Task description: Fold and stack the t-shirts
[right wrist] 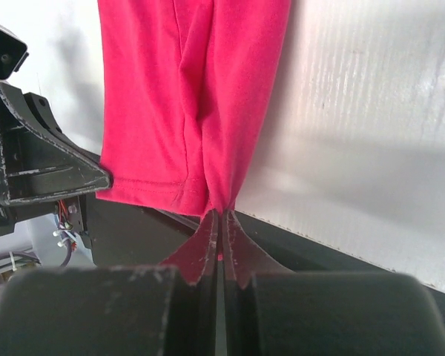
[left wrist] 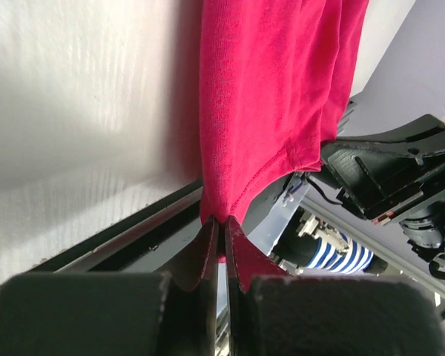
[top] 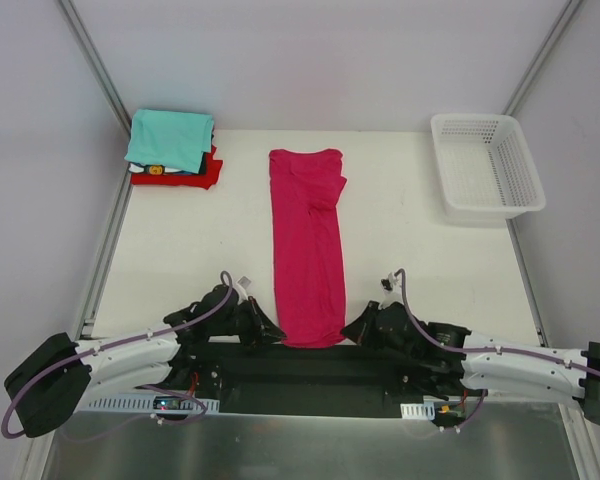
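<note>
Narrow, folded strip of soft knit magenta shirt (top: 306,250); left end effector (left wrist: 221,226) and right end effector (right wrist: 220,215) each pinch a hem corner.

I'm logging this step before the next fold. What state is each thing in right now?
magenta t-shirt: folded into a long strip, laid out flat, near hem pinched at both corners.
left gripper: shut on the hem's left corner.
right gripper: shut on the hem's right corner.
teal t-shirt: folded, topmost.
red t-shirt: folded, lowest under the teal one.
basket: upright, nothing visible inside.
</note>
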Available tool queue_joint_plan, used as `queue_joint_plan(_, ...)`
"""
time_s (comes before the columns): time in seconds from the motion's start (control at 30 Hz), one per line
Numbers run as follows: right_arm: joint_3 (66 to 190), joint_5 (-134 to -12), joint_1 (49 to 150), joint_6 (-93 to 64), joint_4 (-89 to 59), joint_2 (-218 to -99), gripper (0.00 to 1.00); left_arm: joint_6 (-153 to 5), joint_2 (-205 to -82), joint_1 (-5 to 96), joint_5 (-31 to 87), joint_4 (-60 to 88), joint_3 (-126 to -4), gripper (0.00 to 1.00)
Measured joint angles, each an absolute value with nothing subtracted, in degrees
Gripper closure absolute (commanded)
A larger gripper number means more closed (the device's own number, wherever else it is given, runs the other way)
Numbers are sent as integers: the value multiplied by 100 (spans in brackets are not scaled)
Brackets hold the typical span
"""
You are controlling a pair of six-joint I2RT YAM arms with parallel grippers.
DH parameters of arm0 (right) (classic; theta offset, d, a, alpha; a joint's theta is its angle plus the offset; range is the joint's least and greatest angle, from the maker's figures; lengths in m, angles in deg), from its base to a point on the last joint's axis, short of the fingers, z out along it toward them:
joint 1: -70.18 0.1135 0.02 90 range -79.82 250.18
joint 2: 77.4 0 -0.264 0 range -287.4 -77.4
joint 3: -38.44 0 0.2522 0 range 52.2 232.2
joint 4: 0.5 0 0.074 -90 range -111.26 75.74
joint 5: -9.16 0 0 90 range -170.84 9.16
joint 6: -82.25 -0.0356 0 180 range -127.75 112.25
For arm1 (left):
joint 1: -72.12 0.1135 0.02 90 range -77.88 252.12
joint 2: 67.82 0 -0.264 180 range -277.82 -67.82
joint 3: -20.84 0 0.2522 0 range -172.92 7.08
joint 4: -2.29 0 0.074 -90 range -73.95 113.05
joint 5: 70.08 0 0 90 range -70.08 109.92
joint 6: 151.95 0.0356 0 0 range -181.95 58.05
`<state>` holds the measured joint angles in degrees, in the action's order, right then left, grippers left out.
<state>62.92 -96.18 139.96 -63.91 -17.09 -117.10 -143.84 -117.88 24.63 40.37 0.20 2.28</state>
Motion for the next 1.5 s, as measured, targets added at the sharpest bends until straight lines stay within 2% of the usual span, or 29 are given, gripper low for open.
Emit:
queue_joint_plan(0.33, 6386, -9799, 14448, -6625, -2627, -11074, 100, -14891, -11578, 1436, 3727, 350, 221, 100)
queue_joint_plan(0.7, 7116, -10817, 15996, -7233, -3676, -10978, 100, -15428, -11460, 420, 3119, 848, -131, 100)
queue_joint_plan(0.97, 8146, -11615, 16162, -7196, -4638, -10994, 99, -15400, -10901, 417, 2553, 2052, -950, 100)
queue_joint_plan(1.17, 8467, -12094, 16162, -7106, -5357, -10589, 100, -15256, -10568, 422, 2096, 2828, -1468, 100)
queue_joint_plan(1.5, 8476, -12420, 16153, -7051, -5803, -10451, 100, -14974, -11040, 654, 1718, 3302, -1820, 100)
